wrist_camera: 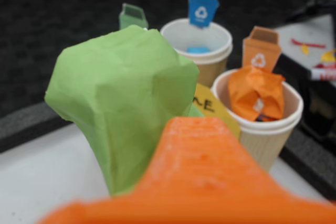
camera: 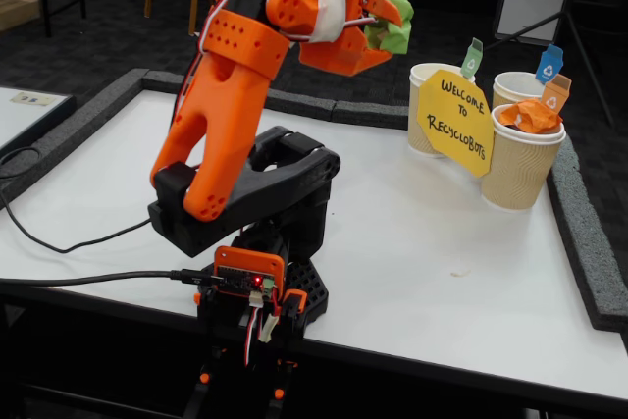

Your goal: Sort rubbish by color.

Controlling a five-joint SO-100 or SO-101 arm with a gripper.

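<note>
A: Wrist view, nearest item first?
B: Blurred orange gripper (wrist_camera: 173,129) filling the lower edge; jaws closed around the lime green wad (wrist_camera: 121,103), which bulks large at left centre.

A: Next behind?
B: Yellow sign (wrist_camera: 212,106), partly hidden by the wad. Then the right-hand ribbed cup (wrist_camera: 262,137) with the orange wad (wrist_camera: 255,95) sitting in it, rising above the rim; an orange bin tag (wrist_camera: 261,50) stands at its back.

A: Further back?
B: Middle cup (wrist_camera: 205,43), blue bin tag (wrist_camera: 202,6) on its far rim, the light blue wad (wrist_camera: 198,50) low inside. A green bin tag (wrist_camera: 133,17) shows above the held wad; its cup is hidden in this view.

A: Fixed view, same order?
B: Circuit board (camera: 245,282) and cables at the near desk (camera: 412,272) edge; black base, orange arm (camera: 231,95) rising from it. Gripper (camera: 388,31) held high, well above the desk surface, lime green wad (camera: 392,28) pinched between the jaws, to the left of the cups in this view and not over any of them.

A: Cups there?
B: Three grouped at right: front cup (camera: 520,169) with orange wad (camera: 530,115); yellow sign (camera: 456,123) reading "Welcome to RecycloBots"; green-tagged cup (camera: 427,110) behind the sign; blue-tagged cup (camera: 515,87) at the back, contents not visible here.
</note>
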